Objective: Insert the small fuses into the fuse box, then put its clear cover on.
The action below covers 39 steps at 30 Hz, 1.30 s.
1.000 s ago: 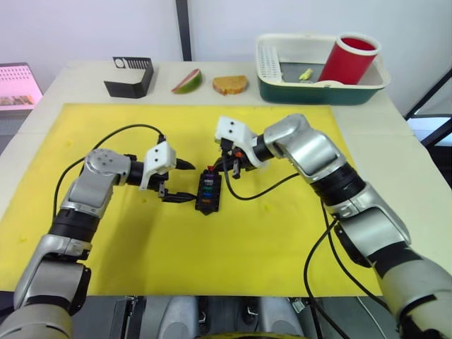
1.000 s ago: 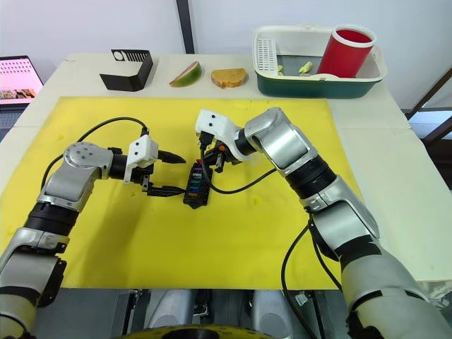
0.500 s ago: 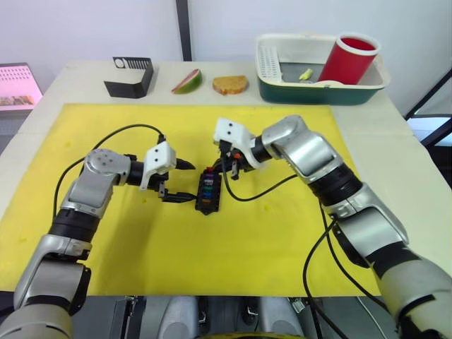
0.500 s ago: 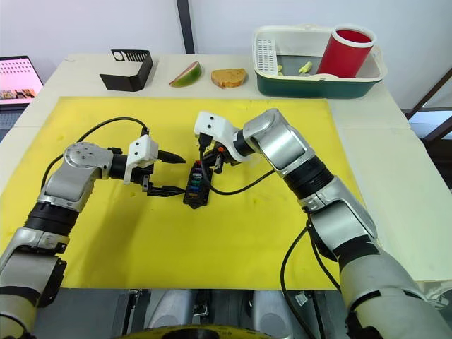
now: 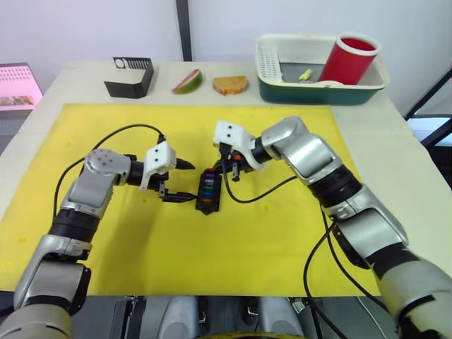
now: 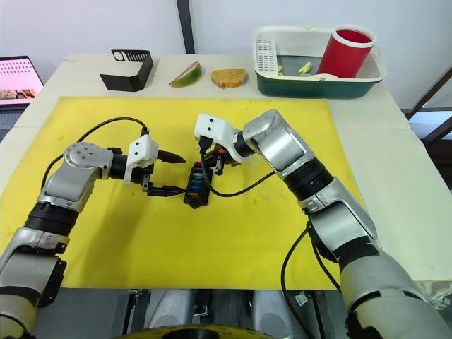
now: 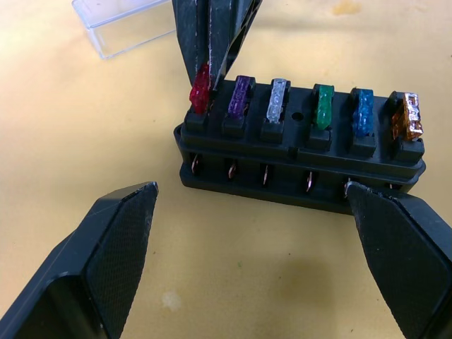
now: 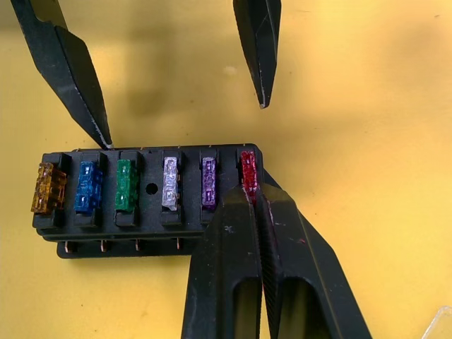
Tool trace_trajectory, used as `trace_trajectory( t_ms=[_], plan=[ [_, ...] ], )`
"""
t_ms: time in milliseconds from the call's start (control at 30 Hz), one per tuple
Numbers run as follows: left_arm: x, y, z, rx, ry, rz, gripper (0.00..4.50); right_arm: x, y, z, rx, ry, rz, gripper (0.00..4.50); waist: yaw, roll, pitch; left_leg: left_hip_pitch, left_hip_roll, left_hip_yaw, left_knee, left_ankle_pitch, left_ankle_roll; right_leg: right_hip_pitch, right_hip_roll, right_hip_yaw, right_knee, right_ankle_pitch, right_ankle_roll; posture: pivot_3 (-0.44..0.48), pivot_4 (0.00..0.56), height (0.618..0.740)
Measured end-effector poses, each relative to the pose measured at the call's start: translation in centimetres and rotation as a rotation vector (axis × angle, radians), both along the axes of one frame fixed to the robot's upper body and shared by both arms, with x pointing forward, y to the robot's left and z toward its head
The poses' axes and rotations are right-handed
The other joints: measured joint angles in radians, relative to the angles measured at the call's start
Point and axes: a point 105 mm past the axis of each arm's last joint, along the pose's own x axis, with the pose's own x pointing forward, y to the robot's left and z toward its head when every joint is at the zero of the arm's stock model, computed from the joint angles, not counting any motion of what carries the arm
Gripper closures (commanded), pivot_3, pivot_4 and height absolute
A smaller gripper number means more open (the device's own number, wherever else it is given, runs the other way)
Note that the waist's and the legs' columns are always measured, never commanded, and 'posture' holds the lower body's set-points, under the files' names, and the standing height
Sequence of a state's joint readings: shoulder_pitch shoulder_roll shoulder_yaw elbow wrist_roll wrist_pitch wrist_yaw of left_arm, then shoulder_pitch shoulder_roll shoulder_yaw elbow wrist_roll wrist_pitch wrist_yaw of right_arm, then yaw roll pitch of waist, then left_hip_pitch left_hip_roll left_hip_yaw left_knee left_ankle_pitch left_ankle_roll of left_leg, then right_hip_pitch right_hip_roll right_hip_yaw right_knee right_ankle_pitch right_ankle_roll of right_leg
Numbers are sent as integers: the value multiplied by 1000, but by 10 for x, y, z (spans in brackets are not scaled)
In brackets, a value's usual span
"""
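The clear cover (image 7: 127,25), just beyond the right gripper (image 7: 212,70), is cut off by the picture's edge. That gripper's fingertips (image 8: 248,205) hide the lower part of the red fuse (image 8: 246,167), so its seating in the fuse box (image 8: 148,212) cannot be told.

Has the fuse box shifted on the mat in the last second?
No. The fuse box has not visibly moved, judged against the yellow mat.
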State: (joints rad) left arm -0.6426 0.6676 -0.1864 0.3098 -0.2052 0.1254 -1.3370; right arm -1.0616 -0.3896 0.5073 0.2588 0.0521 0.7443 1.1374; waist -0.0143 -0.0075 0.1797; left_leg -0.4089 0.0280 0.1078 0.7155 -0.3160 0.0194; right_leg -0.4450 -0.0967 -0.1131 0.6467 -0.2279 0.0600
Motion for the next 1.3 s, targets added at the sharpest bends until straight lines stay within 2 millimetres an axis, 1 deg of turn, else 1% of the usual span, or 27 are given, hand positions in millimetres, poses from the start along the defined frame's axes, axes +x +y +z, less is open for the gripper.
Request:
trace_trajectory(
  t_ms=[167,200,300,700,833,1067,1100,1167,1233,1300],
  plan=[
    [0,0,0,0,-1,1,27,0,0,0,-1,-5,0,4500,0,0,0,0,0,0,0,0,0,0,0,0,0,0,0,0,150,740],
    [0,0,0,0,-1,1,0,0,0,0,-2,-7,0,3860,0,0,0,0,0,0,0,0,0,0,0,0,0,0,0,0,150,740],
    [0,0,0,0,-1,2,0,1,-1,0,-7,-13,-7,2633,0,0,0,0,0,0,0,0,0,0,0,0,0,0,0,0,150,740],
    [1,0,0,-1,-3,5,0,2,-1,2,2,-11,-18,2633,-1,0,0,0,0,0,0,0,0,0,0,0,0,0,0,0,150,740],
    [1,0,0,-2,-5,9,0,3,-3,9,18,-14,-17,2633,0,0,0,0,0,0,0,0,0,0,0,0,0,0,0,0,150,740],
    [1,0,0,-2,-5,10,0,-6,1,25,64,-30,18,2633,-1,0,0,0,0,0,0,0,0,0,0,0,0,0,0,0,150,740],
    [1,0,0,-2,-5,10,0,-7,2,26,68,-31,23,2879,-1,0,0,0,0,0,0,0,0,0,0,0,0,0,0,0,150,740],
    [1,0,0,-2,-5,10,0,-9,5,27,78,-31,30,3507,0,0,0,0,0,0,0,0,0,0,0,0,0,0,0,0,150,740],
    [1,0,0,-2,-6,10,0,-9,6,26,85,-30,28,4449,0,0,0,0,0,0,0,0,0,0,0,0,0,0,0,0,150,740],
    [1,0,0,-2,-6,10,0,-9,7,23,89,-27,24,4449,0,0,0,0,0,0,0,0,0,0,0,0,0,0,0,0,150,740]
  ],
)
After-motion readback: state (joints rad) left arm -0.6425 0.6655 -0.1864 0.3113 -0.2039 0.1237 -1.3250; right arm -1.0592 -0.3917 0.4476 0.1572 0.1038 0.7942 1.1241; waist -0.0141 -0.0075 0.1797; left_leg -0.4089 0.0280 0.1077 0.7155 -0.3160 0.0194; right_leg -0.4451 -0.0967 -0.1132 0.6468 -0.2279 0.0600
